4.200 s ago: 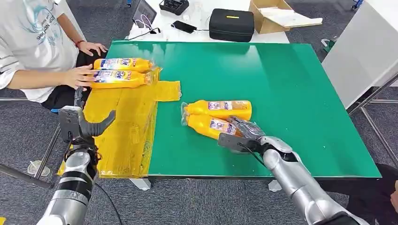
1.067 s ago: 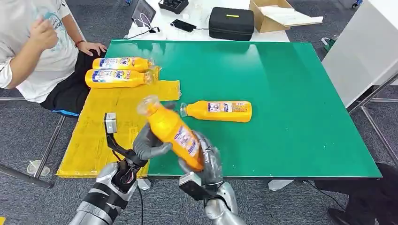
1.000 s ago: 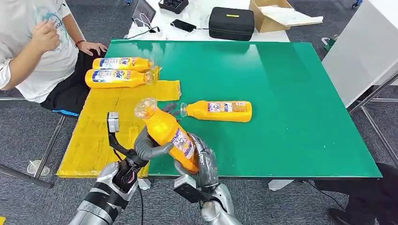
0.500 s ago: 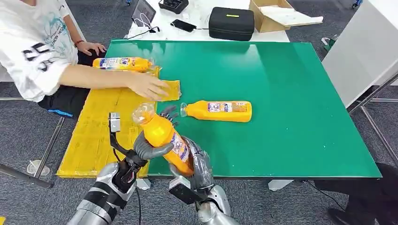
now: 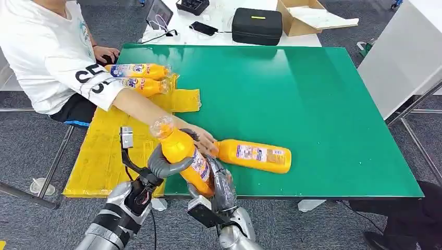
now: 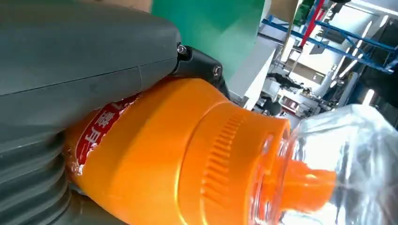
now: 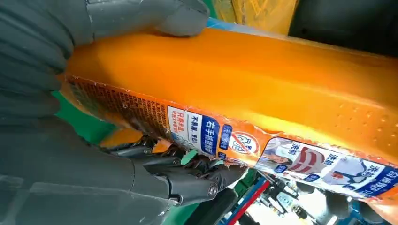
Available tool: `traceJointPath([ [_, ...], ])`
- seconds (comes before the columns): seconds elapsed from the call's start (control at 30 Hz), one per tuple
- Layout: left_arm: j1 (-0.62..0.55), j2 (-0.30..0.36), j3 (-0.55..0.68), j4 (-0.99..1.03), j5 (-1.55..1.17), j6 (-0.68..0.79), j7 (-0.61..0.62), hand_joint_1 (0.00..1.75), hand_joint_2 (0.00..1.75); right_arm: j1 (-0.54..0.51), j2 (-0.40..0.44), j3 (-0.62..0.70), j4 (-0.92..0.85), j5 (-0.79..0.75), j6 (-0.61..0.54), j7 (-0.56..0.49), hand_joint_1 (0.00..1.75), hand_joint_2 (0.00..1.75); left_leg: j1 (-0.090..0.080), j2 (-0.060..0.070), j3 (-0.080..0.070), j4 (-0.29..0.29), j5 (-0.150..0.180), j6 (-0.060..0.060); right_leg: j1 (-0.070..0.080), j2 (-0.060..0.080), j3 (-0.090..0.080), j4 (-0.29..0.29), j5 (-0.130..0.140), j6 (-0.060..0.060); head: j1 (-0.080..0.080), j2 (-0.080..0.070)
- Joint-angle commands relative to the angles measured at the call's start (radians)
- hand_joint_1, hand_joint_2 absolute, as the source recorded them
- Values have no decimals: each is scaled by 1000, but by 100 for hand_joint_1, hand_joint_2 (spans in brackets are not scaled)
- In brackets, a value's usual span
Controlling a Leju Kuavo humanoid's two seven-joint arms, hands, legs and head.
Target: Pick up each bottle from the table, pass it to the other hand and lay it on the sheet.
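Orange bottle (image 5: 185, 153) held upright by both: left hand (image 5: 167, 165) wrapped at shoulder, right hand (image 5: 218, 182) grasping lower body. Probably smooth, stiff plastic; grip best taken mid-body, not clear cap.

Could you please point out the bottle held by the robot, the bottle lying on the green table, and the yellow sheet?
Held bottle (image 5: 183, 152): head view, on its orange body.
Lying bottle (image 5: 254, 155): head view, on its label.
Yellow sheet (image 5: 112, 151): head view, on a bare stretch.

Orange bottle (image 5: 183, 153) with clear cap, blue-white-red label; green table (image 5: 312, 94); yellow sheet (image 5: 112, 151); seemingly black case (image 5: 257, 27).
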Motion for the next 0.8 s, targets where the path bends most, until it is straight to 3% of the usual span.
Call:
traceJointPath([
  [0.03,-11,1,-18,-28,12,-4,18,175,175,-17,-12,-21,42,-4,9,3,175,175,1,-1,4,0,-2,1,1,-2,5,-1,-2,-2,0,0],
  [0.13,-8,1,-12,-29,23,-4,28,175,175,-16,-13,-31,35,-10,0,3,175,175,1,0,4,0,-2,1,1,-1,5,-1,-1,-2,0,0],
  [0.17,-6,1,-9,-30,28,-4,29,175,175,-18,-13,-37,31,-10,-8,3,161,175,1,0,3,0,-1,1,1,-1,4,-1,-1,-1,0,0],
  [0.23,0,0,-3,-40,39,-3,38,175,175,-15,-8,-79,13,3,-17,3,0,175,1,0,4,0,-1,1,1,-2,5,-1,-1,-2,0,0],
  [0.27,1,0,0,-42,39,2,37,175,175,-14,-7,-85,9,-8,-16,3,0,0,1,0,3,0,-1,1,1,-2,3,-1,-1,-1,0,0],
  [0.5,0,4,72,-85,45,78,27,175,175,32,-41,-113,-204,-184,162,3,0,0,0,1,2,0,-1,0,1,0,2,0,0,-1,0,0],
  [0.7,-4,7,79,-89,43,81,30,175,175,31,-43,-117,-205,-183,167,3,0,0,0,1,2,0,-1,0,1,0,2,-1,0,-1,0,0],
  [0.8,-23,2,145,-98,4,166,-4,175,175,63,-58,-117,-330,-245,208,3,0,0,1,0,5,1,-2,1,2,-2,7,-1,-2,-2,0,0],
])
